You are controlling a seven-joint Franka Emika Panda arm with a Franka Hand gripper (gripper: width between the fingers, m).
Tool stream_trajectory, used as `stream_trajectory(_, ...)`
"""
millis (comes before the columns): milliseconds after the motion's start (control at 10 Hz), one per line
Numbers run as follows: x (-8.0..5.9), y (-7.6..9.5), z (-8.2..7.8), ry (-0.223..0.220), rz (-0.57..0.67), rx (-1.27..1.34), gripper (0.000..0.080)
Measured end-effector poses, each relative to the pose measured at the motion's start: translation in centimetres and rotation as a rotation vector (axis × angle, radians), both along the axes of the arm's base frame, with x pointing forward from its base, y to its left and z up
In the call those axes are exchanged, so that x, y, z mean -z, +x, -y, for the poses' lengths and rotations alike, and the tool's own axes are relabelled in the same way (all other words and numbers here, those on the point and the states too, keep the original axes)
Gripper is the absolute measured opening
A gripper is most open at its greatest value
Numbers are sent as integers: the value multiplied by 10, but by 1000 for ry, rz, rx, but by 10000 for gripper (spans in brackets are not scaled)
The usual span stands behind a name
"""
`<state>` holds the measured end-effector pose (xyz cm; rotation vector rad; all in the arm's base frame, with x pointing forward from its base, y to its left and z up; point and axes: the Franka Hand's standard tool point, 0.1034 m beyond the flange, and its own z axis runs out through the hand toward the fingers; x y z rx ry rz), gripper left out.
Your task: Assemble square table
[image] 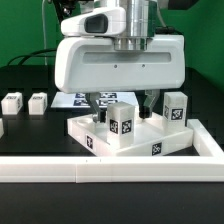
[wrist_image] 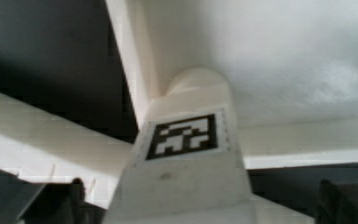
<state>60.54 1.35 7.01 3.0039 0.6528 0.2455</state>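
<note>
Gripper (image: 122,104): released, jaws wide apart, holds nothing; one finger on each side of the standing leg (image: 122,124), apart from it.
Tabletop (image: 135,147): lies on the black table, just behind the border wall (image: 100,172).
Second leg (image: 175,108): upright on the tabletop.
Loose legs (image: 12,102) (image: 38,101): at the exterior view's left, well apart from the tabletop.

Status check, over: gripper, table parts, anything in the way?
Gripper open, jaws either side of an upright leg, not gripping. Tabletop carries that and a second leg; two loose legs at exterior view's left. No obstruction seen.
</note>
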Motion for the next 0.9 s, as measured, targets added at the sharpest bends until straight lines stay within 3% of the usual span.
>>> stream_trajectory(200,0,0,-1,1,0,13,649)
stream_trajectory(400,0,0,0,0,0,14,381)
stream_trajectory(500,0,0,0,1,1,14,289)
stream_trajectory(900,0,0,0,32,5,193,290)
